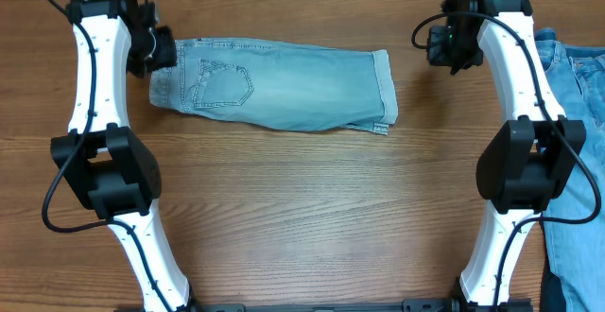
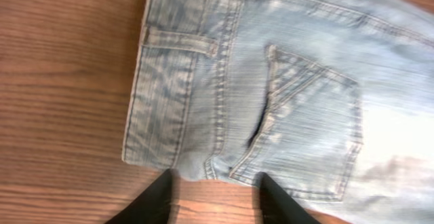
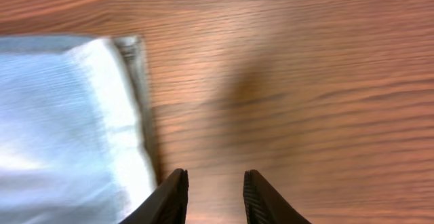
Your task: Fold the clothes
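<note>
Your shorts (image 1: 284,90) lie on the surface (image 1: 312,208) halved lengthwise; the crosswise fold looks not yet done. Left jaws and right jaws stand open, holding nothing.

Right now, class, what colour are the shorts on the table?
Pale, faded light blue denim; the shorts show best in the overhead view.

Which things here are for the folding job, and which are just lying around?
For the job: the pale shorts, flat on the table; the left gripper and right gripper, both open and empty.
Just lying about: the darker blue denim clothes at the table's right edge.
</note>
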You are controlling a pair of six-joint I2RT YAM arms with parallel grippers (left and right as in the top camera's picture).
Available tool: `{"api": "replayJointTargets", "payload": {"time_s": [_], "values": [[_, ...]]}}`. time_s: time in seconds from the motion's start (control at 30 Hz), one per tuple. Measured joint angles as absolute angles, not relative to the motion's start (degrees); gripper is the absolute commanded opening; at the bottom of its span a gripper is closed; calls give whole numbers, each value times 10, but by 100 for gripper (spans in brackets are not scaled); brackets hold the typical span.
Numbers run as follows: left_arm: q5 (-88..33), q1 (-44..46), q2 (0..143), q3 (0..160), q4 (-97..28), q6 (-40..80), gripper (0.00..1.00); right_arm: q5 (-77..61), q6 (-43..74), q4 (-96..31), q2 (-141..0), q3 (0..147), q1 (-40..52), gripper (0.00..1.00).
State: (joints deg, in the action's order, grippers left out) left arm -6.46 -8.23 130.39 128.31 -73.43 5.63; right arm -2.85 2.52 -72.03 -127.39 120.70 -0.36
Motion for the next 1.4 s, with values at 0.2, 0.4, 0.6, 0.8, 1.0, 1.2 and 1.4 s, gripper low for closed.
{"api": "replayJointTargets", "payload": {"time_s": [0.2, 0.4, 0.6, 0.8, 1.0, 1.2, 1.4], "values": [[-36, -80, 1302, 1293, -740, 54, 82, -94, 29, -768, -1268, 1204, -3, 76], [-7, -80, 1302, 1242, -718, 52, 85, -168, 30, -648, -1268, 1071, -3, 77], [9, -80, 1302, 1176, -637, 44, 85, -250, -4, -570, -1268, 947, 10, 79], [29, -80, 1302, 1119, -600, 43, 83, -259, -10, -536, -1267, 941, 79, 65], [33, -80, 1302, 1119, -600, 41, 78, -264, 13, -515, -1267, 936, 95, 4], [30, -79, 1302, 1119, -605, 41, 70, -246, 2, -516, -1267, 936, 63, 4], [18, -72, 1302, 1186, -681, 41, 70, -206, -42, -525, -1267, 936, -55, 4]]}}
